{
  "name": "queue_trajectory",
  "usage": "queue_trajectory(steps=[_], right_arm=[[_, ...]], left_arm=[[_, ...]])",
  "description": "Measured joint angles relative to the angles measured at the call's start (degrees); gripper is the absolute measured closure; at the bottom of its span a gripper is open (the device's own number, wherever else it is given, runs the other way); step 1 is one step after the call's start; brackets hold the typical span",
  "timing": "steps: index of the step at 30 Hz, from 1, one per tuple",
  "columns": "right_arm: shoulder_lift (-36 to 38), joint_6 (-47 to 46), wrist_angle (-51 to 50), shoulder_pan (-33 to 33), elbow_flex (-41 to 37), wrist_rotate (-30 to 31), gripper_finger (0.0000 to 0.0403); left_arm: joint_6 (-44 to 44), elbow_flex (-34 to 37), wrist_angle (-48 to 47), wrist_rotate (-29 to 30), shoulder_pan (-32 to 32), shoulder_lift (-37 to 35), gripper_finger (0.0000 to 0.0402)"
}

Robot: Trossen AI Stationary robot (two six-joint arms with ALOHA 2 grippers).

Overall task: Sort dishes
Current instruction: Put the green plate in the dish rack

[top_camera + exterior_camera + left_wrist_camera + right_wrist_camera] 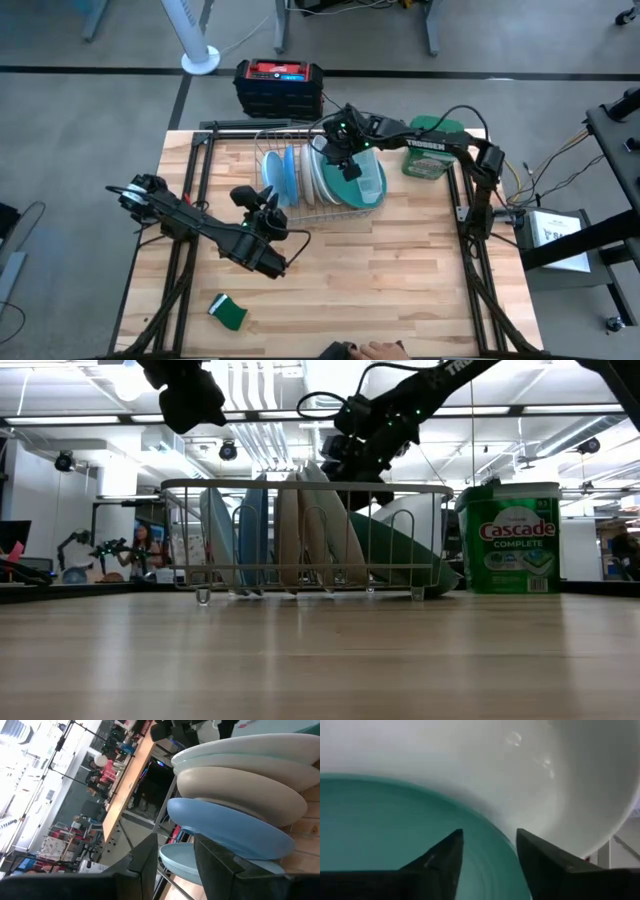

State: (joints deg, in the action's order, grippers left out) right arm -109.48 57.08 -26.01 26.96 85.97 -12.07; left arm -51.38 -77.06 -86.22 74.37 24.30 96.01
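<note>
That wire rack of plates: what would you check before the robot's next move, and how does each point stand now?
1. Right gripper open above the rack: ok, fingers apart in its wrist view.
2. Teal plate released: ok, nothing clamps it.
3. Teal plate upright: not ok, it leans steeply across the dish rack.
4. Blue plates and cream plates standing in their slots: ok.
5. Left gripper clear of the rack: ok, it waits beside it, holding nothing.

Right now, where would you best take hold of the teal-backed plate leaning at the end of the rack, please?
Grip the teal-backed plate by its raised upper rim, coming down from above as the right gripper does. It leans tilted against the dish rack, so only that top edge is likely free to pinch.
</note>
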Motion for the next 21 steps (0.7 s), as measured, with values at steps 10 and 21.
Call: queue_trajectory(steps=[10, 21], right_arm=[[-2.39, 1.49, 2.45, -0.35, 0.10, -3.01, 0.0203], [-2.64, 3.15, 2.42, -0.90, 0.11, -2.97, 0.0329]], left_arm=[[-1.68, 1.03, -0.54, 0.08, -0.68, -0.26, 0.0285], [-1.85, 1.07, -0.58, 0.06, -0.79, -0.48, 0.0285]])
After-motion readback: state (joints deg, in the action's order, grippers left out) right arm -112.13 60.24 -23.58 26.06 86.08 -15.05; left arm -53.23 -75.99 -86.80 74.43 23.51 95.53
